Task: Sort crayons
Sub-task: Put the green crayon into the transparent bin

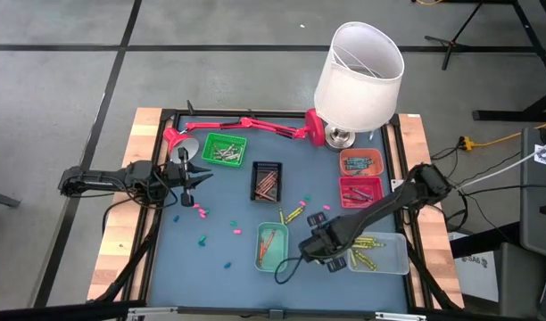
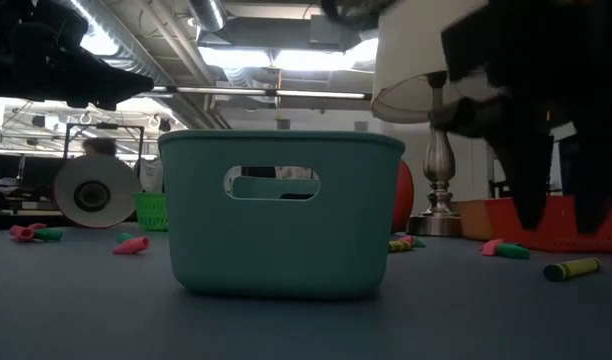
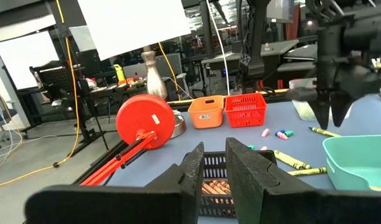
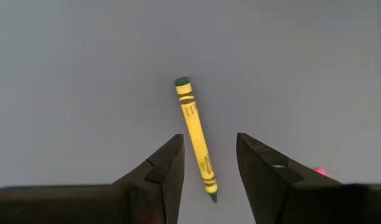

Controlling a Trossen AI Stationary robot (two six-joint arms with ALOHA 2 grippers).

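A yellow crayon with dark green ends lies flat on the blue mat; it also shows in the low view. My right gripper is open and points down above it, one finger on each side, touching nothing, just right of the teal tray. My left gripper hovers at the mat's left, narrowly open and empty, pointing at the black tray of brown crayons. Loose pink and teal pencil-cap erasers lie on the mat. Other crayons fill the trays.
A green tray, an orange tray, a red tray and a clear tray stand on the mat. A red desk lamp lies along the far edge beside a white-shaded lamp. A yellow crayon lies mid-mat.
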